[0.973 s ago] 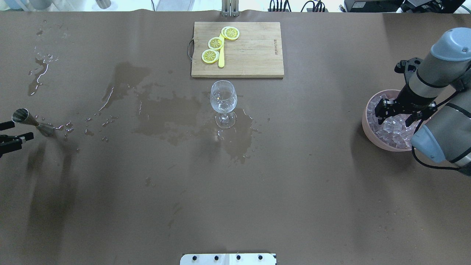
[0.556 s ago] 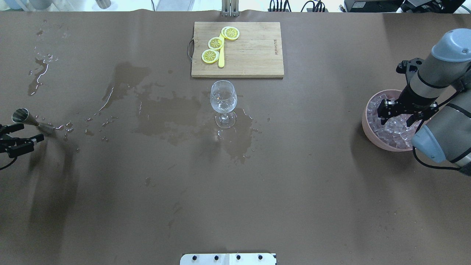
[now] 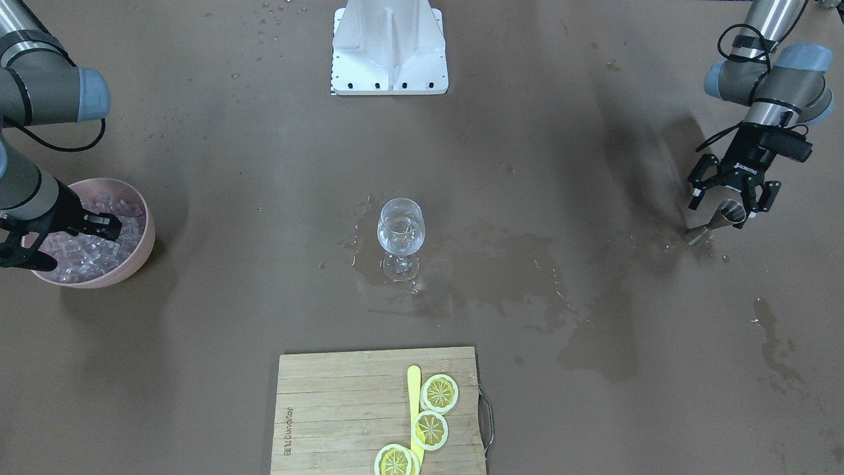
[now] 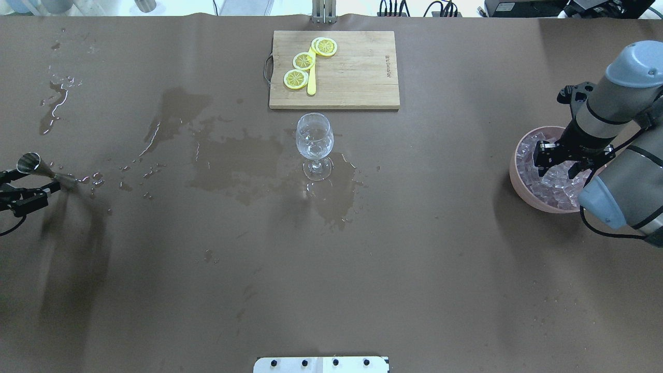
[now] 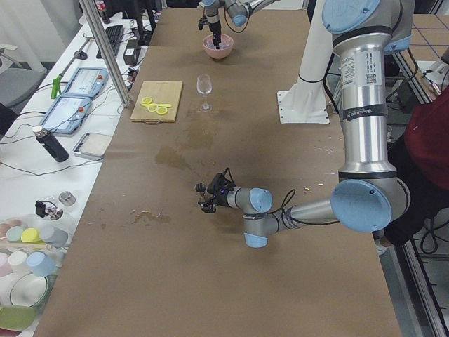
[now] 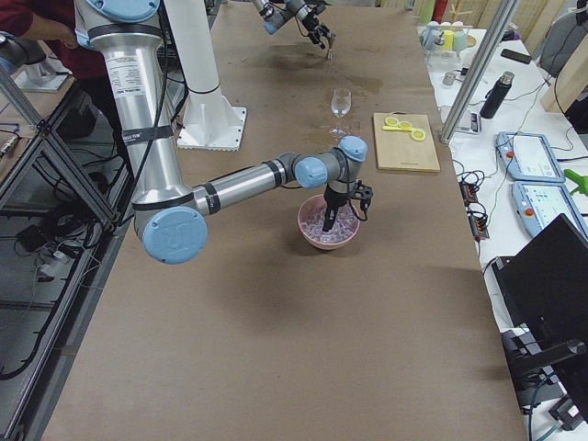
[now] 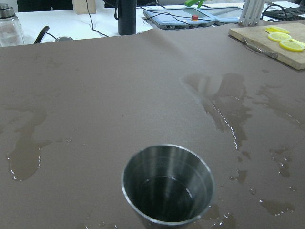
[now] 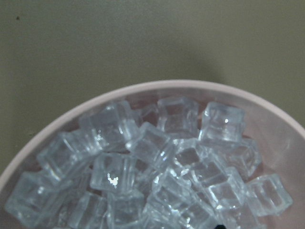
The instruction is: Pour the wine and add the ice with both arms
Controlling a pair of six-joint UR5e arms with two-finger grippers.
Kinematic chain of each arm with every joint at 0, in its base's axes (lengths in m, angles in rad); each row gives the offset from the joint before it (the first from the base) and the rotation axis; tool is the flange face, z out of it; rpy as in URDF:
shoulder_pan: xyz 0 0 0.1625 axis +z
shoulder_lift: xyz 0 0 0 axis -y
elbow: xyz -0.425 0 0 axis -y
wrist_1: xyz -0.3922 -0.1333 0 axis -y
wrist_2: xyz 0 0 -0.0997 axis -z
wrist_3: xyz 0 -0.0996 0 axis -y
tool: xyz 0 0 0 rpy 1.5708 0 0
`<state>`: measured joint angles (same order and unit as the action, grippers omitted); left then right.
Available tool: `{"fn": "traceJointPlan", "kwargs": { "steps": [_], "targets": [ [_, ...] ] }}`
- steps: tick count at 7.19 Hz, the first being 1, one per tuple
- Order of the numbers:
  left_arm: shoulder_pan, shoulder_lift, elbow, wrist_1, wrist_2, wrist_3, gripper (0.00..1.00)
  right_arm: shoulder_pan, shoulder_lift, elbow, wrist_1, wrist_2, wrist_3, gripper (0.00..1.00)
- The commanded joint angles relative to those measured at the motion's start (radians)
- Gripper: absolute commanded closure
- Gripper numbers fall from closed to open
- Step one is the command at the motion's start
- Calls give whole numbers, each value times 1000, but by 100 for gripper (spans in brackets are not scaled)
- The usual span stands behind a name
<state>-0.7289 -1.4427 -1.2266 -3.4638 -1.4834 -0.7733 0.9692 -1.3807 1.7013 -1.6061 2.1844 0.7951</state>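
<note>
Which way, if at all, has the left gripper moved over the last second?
Yes. Overhead, the left gripper has come in from the left edge toward the jigger, its open fingers now flanking it.

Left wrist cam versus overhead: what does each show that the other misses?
Left wrist only: the jigger's inside, a little clear liquid at its bottom, and a black bottle beyond the table.
Overhead only: the glass, the bowl of ice, the right gripper partly closed in it, and the left gripper open at the jigger.
Both: the jigger, the board with lemon slices, and the wet patches.
</note>
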Motion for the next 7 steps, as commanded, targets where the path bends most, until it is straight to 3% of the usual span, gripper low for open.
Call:
{"fn": "traceJointPlan", "kwargs": {
  "steps": [1,3,6,7],
  "targets": [
    [0,-25,22,0,22,0,6,-4,5,0,0,0,7,39],
    [0,-27,22,0,22,-1,8,-10,6,-8,0,1,7,40],
    [2,-59,48,5,22,0,21,-10,6,-8,0,1,7,39],
    [5,-65,56,2,22,0,24,-9,6,-5,0,1,7,46]
  ]
}}
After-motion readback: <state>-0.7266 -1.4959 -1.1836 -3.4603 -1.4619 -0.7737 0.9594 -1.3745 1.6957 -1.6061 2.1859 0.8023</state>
